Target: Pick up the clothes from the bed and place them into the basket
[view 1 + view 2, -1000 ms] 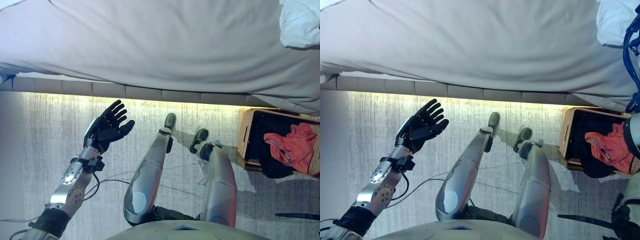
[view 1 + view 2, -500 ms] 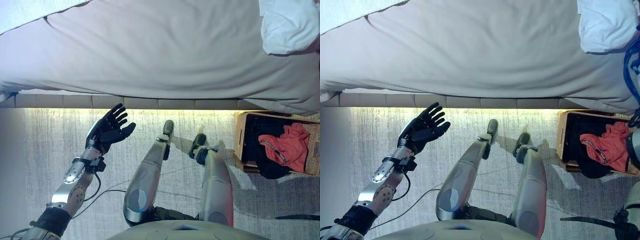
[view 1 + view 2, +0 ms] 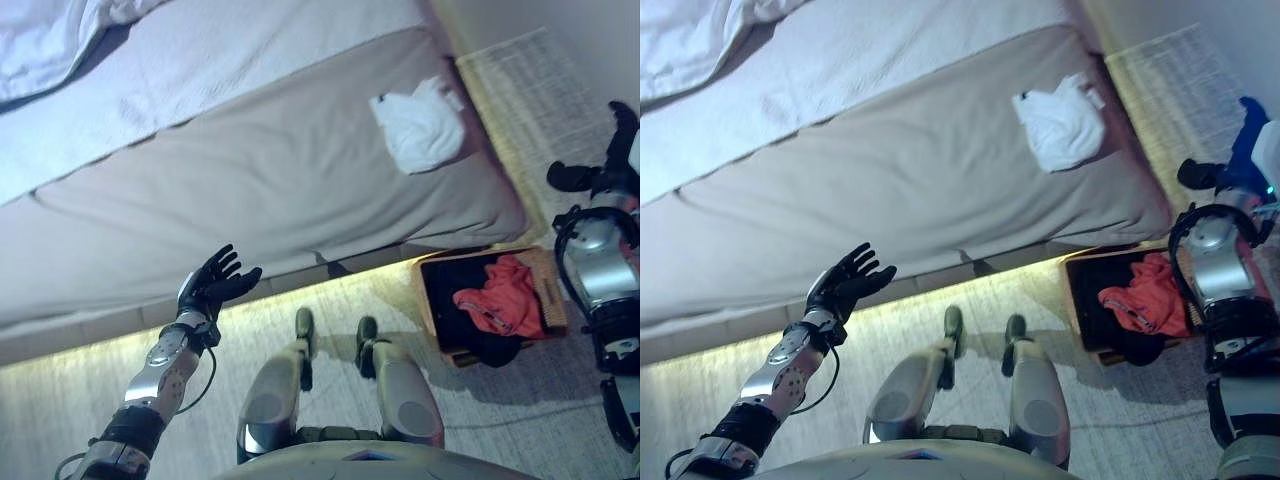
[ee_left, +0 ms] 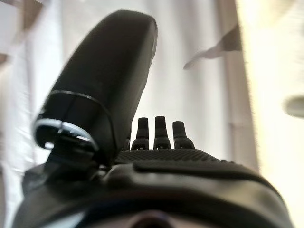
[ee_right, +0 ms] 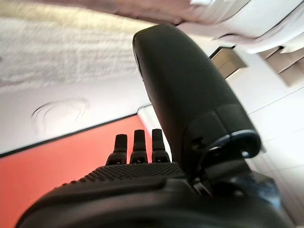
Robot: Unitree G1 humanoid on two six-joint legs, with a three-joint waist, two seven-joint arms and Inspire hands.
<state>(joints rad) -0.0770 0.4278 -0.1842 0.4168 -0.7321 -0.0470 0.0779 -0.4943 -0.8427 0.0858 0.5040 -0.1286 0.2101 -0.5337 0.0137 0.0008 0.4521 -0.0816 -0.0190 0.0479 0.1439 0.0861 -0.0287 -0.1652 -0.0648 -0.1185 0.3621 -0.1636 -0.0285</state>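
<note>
A crumpled white garment lies on the grey bed near its right end. The wicker basket stands on the floor by that corner and holds a red garment on top of dark clothes. My left hand is raised at the bed's near edge, fingers straight and nothing in it. Beyond the basket, my right hand is lifted at the far right. Its fingers are straight and it is empty.
A white duvet is bunched at the bed's far left. A pale woven rug lies beyond the bed's right end. Lit carpet runs along the bed's base.
The camera has lifted and swung, so more of the bed and the whole white garment show. My right arm has come into view, raised at the right. The left hand stays open.
</note>
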